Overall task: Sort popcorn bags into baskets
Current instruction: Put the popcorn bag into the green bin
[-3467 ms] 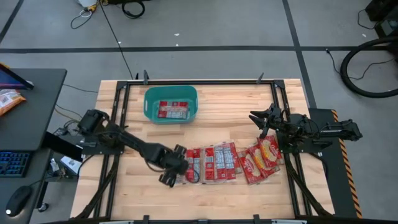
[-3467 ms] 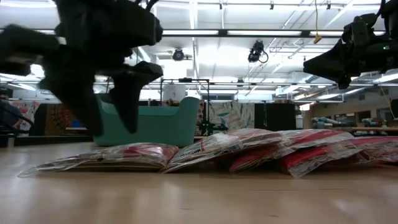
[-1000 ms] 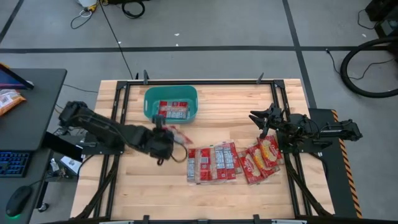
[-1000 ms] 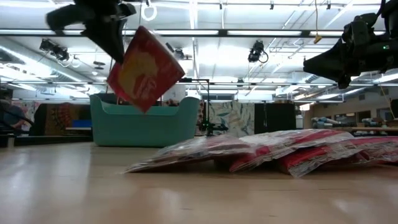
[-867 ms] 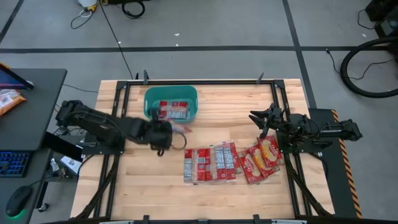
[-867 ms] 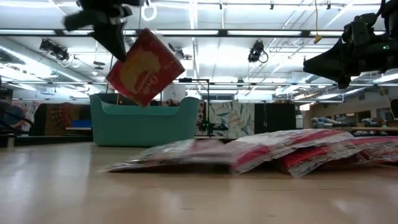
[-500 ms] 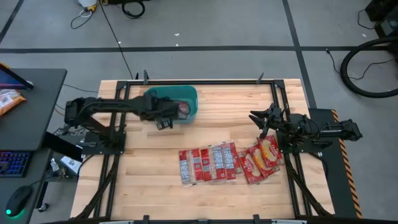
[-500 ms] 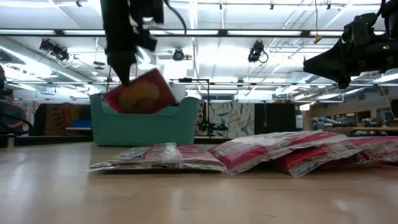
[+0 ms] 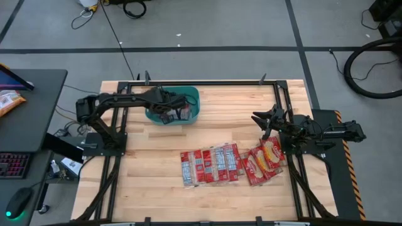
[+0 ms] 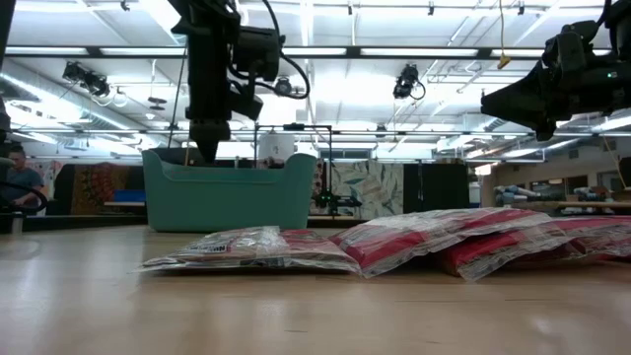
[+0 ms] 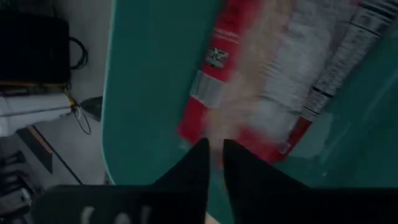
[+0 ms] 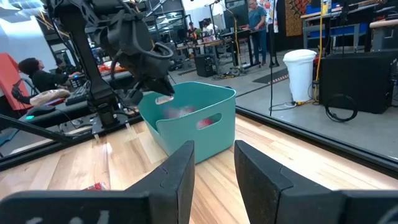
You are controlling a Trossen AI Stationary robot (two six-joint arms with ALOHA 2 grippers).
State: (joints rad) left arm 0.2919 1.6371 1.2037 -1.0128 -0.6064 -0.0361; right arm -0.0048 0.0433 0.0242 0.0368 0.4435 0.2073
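A: How far along is the sorting?

B: Early, I'd judge. The teal basket (image 9: 192, 108) sits in the upper left part of the table (image 9: 239, 107) in the high view, with a few red popcorn bags showing inside it; I can't count them under the arm. The left gripper (image 9: 173, 110) hangs right over the tub.

A: Is it holding anything?

B: In the left wrist view its fingertips (image 11: 200, 155) stand only a narrow slit apart, and a blurred red and white packet (image 11: 273, 81) lies just past them against the teal floor. Whether that packet is pinched or already free, I can't tell.

A: And what's left?

B: Most of it. A row of roughly 6 bags (image 9: 212, 164) lies overlapping in the lower middle of the high view, the ones at its right end (image 9: 267, 157) showing yellow-orange. All of that lot needs moving.

A: The other arm?

B: The right gripper (image 9: 264, 120) waits at the right edge of the table, fingers apart and empty, just above the yellow-orange bags.

A: What are the things like?

B: The bags are flat, glossy film packets, crinkled and slightly puffed in the low view (image 10: 258, 248), likely slippery where they overlap. The tub is smooth plastic with rounded corners and a slot handle (image 12: 210, 121). The table is pale wood planks.
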